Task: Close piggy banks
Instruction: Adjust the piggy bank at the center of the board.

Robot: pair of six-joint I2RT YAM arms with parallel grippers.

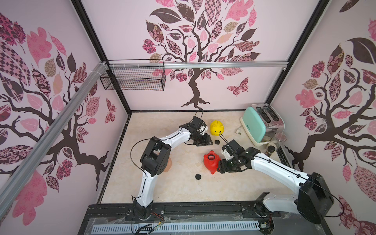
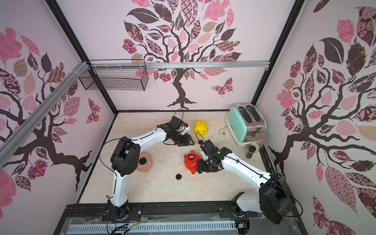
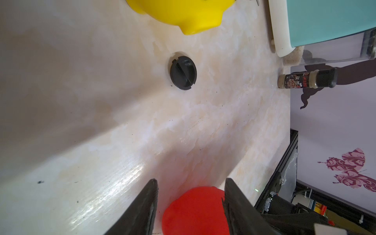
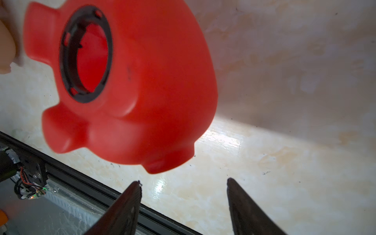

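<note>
Front rail (image 1: 203, 209) holds both arm bases at 6 o'clock. Right hand (image 4: 184, 181) stands wide and empty, tips just short of the red piggy bank (image 1: 210, 165), which lies belly-hole up at 3 o'clock. Left hand (image 3: 191, 180), narrower, empty, faces a black plug (image 3: 183, 72) beside the yellow piggy bank (image 1: 216, 127) at 1 o'clock. Peach piggy bank (image 2: 149, 162) lies at 9 o'clock on the table (image 1: 173, 189).
</note>
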